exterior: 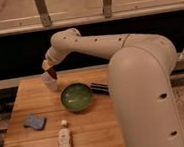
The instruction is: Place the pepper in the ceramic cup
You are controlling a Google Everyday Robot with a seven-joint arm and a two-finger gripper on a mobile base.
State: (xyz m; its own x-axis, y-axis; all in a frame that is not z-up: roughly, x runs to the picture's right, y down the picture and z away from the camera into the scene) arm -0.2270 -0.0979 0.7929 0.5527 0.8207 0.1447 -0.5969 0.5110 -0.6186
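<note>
Now the tool (50, 69) hangs just above the small whitish ceramic cup (49, 81) at the wooden worktop's (93, 133) eleven o'clock corner, its fingers closed tight on the slender dark-red pepper (52, 74), whose tip dips toward the cup's mouth. A wide green bowl (77, 97) sits at the cup's four o'clock.

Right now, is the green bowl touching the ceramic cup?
Apart. The camera view shows bare table between the green bowl and the ceramic cup. The hand hangs over the cup, shut on the pepper.
</note>
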